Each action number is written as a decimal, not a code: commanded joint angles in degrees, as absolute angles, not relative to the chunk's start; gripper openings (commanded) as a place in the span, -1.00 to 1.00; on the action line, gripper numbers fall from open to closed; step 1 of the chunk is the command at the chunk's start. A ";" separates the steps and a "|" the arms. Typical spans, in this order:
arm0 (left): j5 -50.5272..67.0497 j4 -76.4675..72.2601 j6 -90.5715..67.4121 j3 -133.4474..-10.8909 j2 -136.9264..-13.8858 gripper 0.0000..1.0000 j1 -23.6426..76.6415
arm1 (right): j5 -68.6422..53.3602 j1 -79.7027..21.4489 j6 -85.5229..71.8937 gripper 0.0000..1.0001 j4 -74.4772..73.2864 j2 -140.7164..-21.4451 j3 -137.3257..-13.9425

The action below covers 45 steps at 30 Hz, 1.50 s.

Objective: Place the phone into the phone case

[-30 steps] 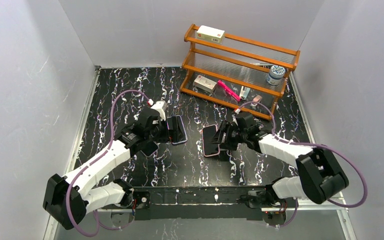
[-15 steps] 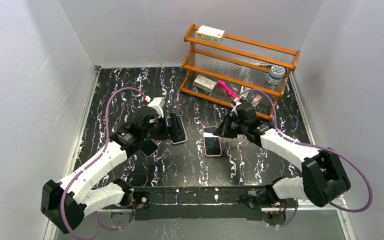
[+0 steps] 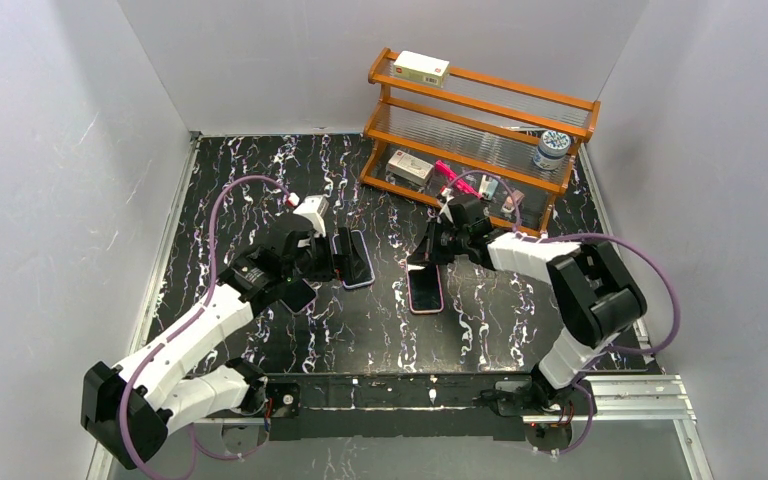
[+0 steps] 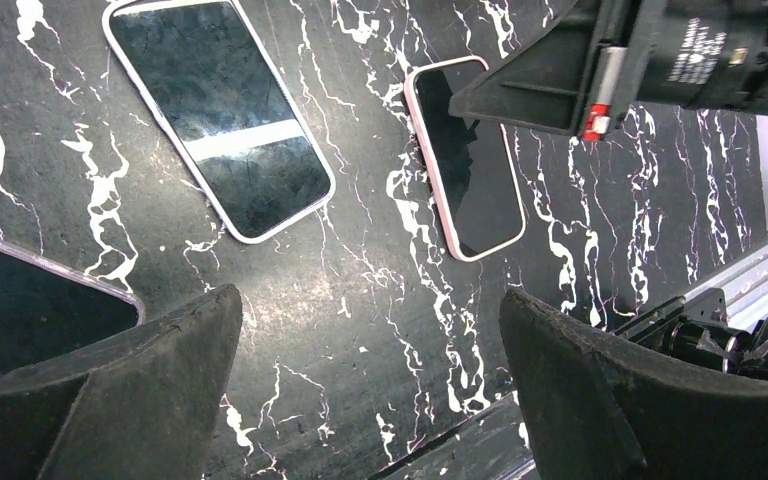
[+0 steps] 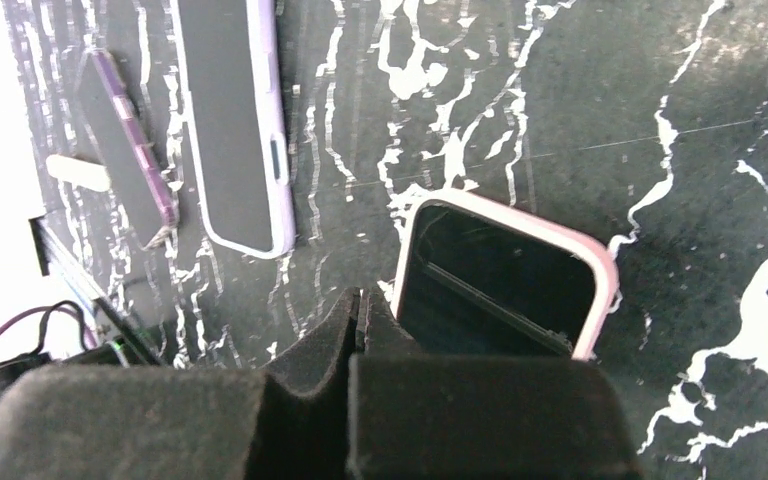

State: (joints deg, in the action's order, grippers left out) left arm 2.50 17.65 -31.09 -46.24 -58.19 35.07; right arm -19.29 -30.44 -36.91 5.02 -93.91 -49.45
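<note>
Fingers on the R arm are pinched shut w/ nothing between them, tips down at the upper end of the pink-rimmed phone, mid-frame on the bench. Its long axis runs top-to-bottom in the overhead view, stretching away from those tips (can't tell if it's fully seated in that rim). L fingers gape wide, empty, by the lilac-rimmed slab further left, so the R arm's nearer.
</note>
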 commanded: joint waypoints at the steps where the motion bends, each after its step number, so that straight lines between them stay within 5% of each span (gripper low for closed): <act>1: 1.41 18.39 -31.07 -45.40 -56.90 0.96 35.33 | -18.15 -30.08 -36.82 -0.97 9.72 -98.75 -47.85; 28: -1.10 19.66 -30.98 -45.97 -52.64 0.96 35.31 | -17.37 -28.94 -35.00 -0.97 7.15 -102.09 -51.07; 35: -5.74 20.50 -32.12 -48.73 -50.23 0.96 35.30 | -15.32 -28.92 -32.79 -0.97 0.16 -94.36 -54.99; 40: -6.51 21.36 -31.15 -52.62 -48.82 0.96 35.32 | -16.16 -28.92 -32.87 -0.64 -4.58 -83.38 -54.87; 45: -7.88 22.46 -30.67 -56.47 -48.48 0.96 35.32 | -13.11 -28.92 -32.40 0.20 -10.34 -71.43 -55.09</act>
